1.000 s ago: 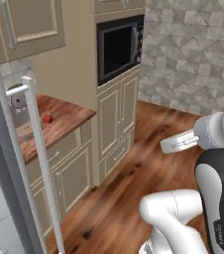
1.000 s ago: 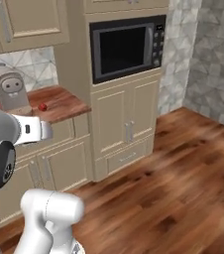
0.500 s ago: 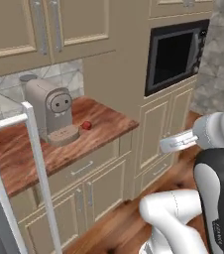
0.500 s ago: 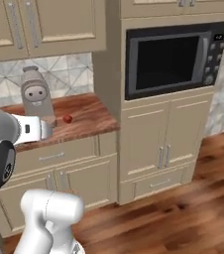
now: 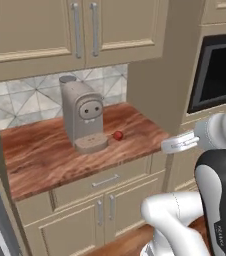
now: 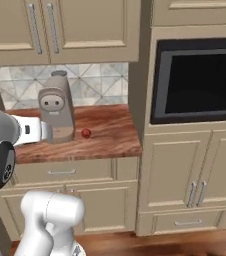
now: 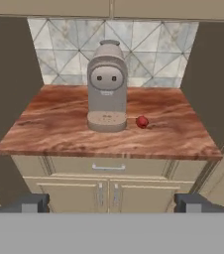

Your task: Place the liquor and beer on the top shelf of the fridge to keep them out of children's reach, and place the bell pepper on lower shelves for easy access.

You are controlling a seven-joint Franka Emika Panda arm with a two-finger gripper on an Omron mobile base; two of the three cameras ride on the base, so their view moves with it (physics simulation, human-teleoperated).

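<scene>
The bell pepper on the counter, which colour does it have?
The bell pepper is glossy red, seen best in the hand view, beside the coffee machine.

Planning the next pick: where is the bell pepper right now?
The bell pepper sits on the wooden countertop, just right of the coffee machine's base in the hand view, near the tall oven cabinet.

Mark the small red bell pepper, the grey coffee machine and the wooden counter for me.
small glossy red bell pepper [image 7: 142, 121], hand view, its rounded middle.
grey coffee machine [image 7: 107, 84], hand view, its front face.
brown wooden counter [image 7: 54, 129], hand view, bare top left of the machine.
</scene>
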